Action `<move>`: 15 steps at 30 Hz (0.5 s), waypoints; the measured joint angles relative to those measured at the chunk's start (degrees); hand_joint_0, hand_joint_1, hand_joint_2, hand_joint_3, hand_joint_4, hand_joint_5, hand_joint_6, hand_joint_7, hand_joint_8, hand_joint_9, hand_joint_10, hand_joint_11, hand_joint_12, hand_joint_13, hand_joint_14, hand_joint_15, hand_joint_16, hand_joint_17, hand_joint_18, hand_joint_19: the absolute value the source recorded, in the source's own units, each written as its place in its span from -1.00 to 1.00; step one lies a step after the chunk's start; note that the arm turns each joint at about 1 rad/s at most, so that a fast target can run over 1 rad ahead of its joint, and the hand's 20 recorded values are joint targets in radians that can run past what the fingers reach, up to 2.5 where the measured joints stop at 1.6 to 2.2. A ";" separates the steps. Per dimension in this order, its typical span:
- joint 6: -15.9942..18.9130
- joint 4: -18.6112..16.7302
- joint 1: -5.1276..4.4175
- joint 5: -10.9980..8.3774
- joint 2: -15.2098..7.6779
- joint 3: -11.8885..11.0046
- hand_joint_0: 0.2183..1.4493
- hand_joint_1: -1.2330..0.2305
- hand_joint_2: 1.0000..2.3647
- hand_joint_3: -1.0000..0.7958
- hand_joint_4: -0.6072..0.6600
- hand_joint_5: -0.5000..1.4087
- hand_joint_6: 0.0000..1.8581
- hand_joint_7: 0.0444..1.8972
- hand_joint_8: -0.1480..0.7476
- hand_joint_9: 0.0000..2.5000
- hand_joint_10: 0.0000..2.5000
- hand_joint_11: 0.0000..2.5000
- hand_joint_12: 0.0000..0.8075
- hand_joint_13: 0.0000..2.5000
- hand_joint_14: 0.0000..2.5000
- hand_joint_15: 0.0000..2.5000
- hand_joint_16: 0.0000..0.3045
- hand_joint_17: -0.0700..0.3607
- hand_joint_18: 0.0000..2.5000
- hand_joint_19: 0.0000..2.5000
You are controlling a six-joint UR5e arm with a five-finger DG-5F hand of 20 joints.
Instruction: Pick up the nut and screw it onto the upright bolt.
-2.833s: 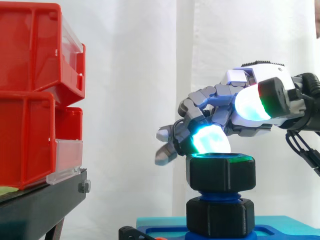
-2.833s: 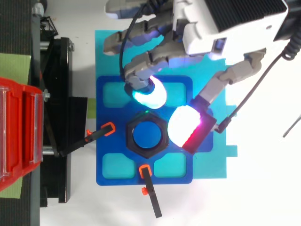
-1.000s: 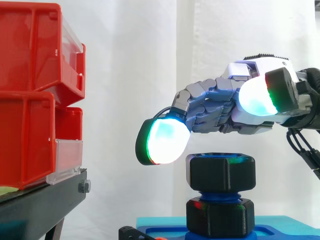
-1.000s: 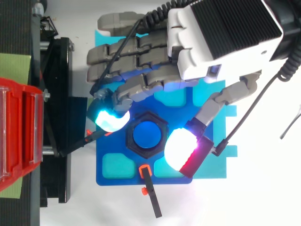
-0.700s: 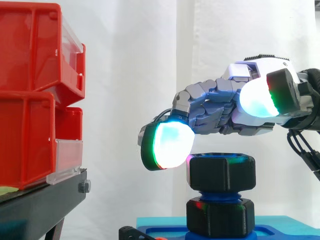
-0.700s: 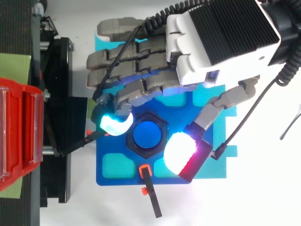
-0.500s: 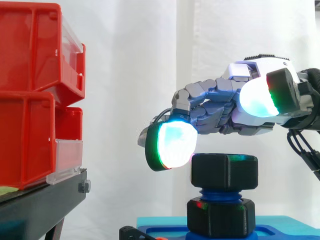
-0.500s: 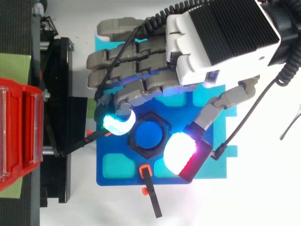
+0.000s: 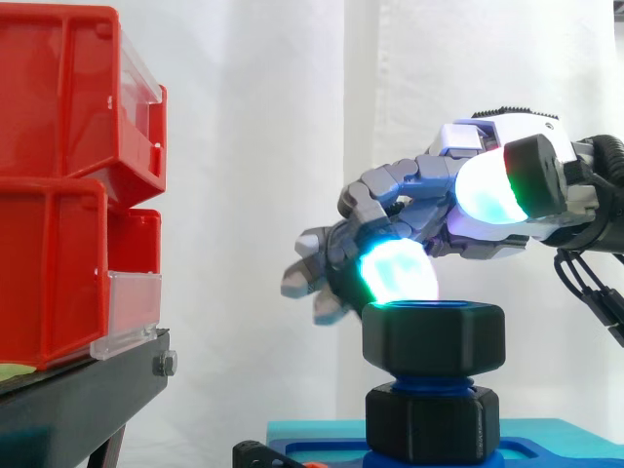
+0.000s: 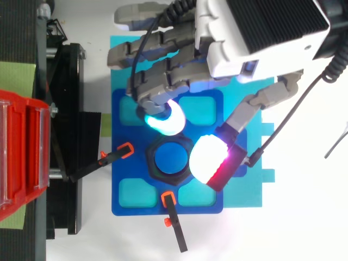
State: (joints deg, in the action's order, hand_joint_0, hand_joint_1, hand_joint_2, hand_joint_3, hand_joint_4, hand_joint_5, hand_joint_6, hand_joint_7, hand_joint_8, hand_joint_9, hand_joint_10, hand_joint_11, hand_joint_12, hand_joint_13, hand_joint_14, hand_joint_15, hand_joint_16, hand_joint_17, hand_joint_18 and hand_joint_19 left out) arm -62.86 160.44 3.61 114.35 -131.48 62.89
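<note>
Two tiers of red bins [image 9: 58,185] sit on a black stand [image 9: 78,395] at the left of the side view, before a white curtain [image 9: 253,146]. Right of them, the nut [image 9: 434,338], a chunky black hexagon with flat faces and a round bore, sits on the blue bolt [image 10: 170,157]. From above, the bolt's flat top shows inside the bore. A short band of blue thread shows beneath the nut, above a second black hexagonal collar [image 9: 434,424] at the bolt's foot. Bolt and nut share one upright axis, the bore faces straight up, and the nut lies level.

The bolt rises from the middle of a blue plate [image 10: 117,163] with teal pockets, laid on a teal mat [image 10: 247,193]. In the top view an orange-tipped left clamp [image 10: 125,148] and a lower clamp [image 10: 168,198] reach the plate from those edges.

The hand [image 10: 239,49] comes in from the right, palm down, over and behind the nut. Its fingers are bent down into a loose claw, close side by side. One cyan fingertip [image 9: 395,273] rests at the nut's top rim on the far side. The thumb is held apart from them. Its white pad [image 10: 206,160], edged red, is above the nut's right side and, in the side view, clear of it. Nothing is pinched.
</note>
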 measured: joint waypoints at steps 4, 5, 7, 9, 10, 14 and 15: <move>-0.43 -0.04 0.63 0.29 0.00 0.03 -0.52 0.26 -1.00 -0.44 0.07 -0.40 -0.36 0.39 -0.21 0.17 -1.00 -1.00 -0.50 -0.30 -1.00 -1.00 -0.89 -0.51 -0.57 -1.00; -0.54 -0.02 0.76 0.35 0.00 0.02 -0.52 0.26 -1.00 -0.44 0.08 -0.40 -0.37 0.40 -0.22 0.19 -1.00 -1.00 -0.51 -0.29 -1.00 -1.00 -0.90 -0.51 -0.56 -1.00; -0.71 0.01 1.09 0.54 0.00 0.02 -0.52 0.27 -1.00 -0.44 0.09 -0.40 -0.41 0.46 -0.19 0.17 -1.00 -1.00 -0.49 -0.30 -1.00 -1.00 -0.89 -0.50 -0.57 -1.00; -0.79 0.01 1.37 0.72 0.00 0.02 -0.53 0.29 -1.00 -0.44 0.15 -0.42 -0.46 0.47 -0.13 0.11 -1.00 -1.00 -0.45 -0.34 -1.00 -1.00 -0.88 -0.48 -0.63 -1.00; -0.82 -0.02 1.53 0.81 0.00 0.02 -0.54 0.30 -1.00 -0.44 0.19 -0.45 -0.46 0.40 -0.10 0.08 -1.00 -1.00 -0.41 -0.38 -1.00 -1.00 -0.86 -0.45 -0.67 -1.00; -0.85 -0.15 1.83 0.93 -0.01 0.02 -0.57 0.29 -1.00 -0.44 0.32 -0.54 -0.46 0.05 -0.07 -0.05 -1.00 -1.00 -0.31 -0.45 -1.00 -1.00 -0.82 -0.39 -0.73 -1.00; -0.85 -0.26 1.86 0.94 -0.01 0.02 -0.57 0.28 -1.00 -0.44 0.32 -0.57 -0.46 -0.03 -0.07 -0.10 -1.00 -1.00 -0.29 -0.47 -1.00 -1.00 -0.81 -0.37 -0.75 -1.00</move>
State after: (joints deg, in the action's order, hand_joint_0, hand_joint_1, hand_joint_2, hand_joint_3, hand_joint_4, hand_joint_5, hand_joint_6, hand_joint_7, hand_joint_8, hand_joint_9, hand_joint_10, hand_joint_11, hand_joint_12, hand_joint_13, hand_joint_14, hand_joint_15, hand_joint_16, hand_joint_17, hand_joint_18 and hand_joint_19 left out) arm -63.71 160.19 5.47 115.29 -131.49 62.92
